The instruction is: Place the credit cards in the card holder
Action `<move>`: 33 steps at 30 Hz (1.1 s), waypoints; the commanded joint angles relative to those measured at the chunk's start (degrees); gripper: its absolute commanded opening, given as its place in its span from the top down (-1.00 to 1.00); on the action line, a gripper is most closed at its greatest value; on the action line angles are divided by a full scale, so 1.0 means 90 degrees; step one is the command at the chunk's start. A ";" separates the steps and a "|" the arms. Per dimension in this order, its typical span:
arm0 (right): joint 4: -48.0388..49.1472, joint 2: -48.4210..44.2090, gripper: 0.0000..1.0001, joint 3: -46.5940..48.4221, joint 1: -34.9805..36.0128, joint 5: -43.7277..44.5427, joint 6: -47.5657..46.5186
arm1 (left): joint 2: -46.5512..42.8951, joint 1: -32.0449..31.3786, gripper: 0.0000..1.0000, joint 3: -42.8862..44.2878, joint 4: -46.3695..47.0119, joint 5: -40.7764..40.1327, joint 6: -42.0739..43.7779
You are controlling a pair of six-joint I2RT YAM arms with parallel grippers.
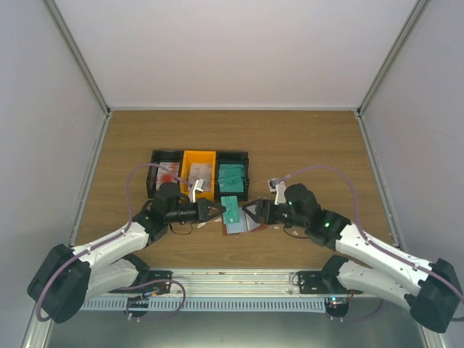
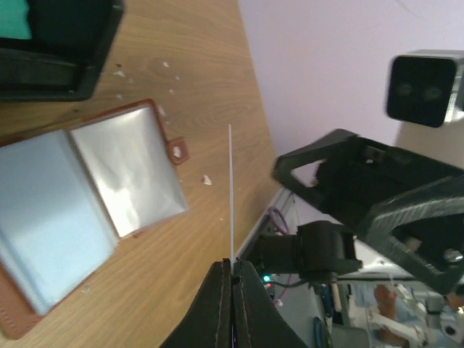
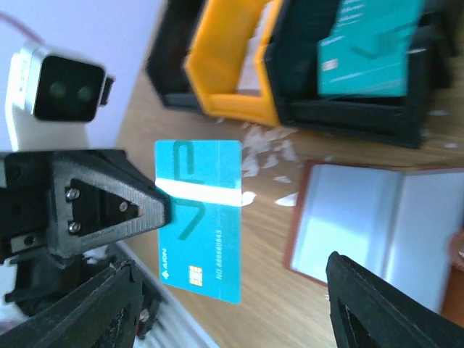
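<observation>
A teal-green credit card hangs in the air, pinched at one edge by my left gripper, which is shut on it. In the left wrist view the card shows edge-on as a thin pale line rising from the closed fingertips. The reddish-brown card holder lies open on the table below, its clear pockets facing up. My right gripper faces the card from the right. Its jaws stand wide open, and neither finger touches the card. The holder lies beyond it.
Three bins stand in a row behind the holder: a black one with white and red cards, an orange one, and a black one with teal cards. Small white scraps litter the wood.
</observation>
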 commanded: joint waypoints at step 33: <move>0.0730 0.1308 0.99 -0.0638 -0.0845 -0.0692 -0.0635 | 0.0660 -0.0036 -0.14 0.0359 -0.1030 -0.0209 0.0533</move>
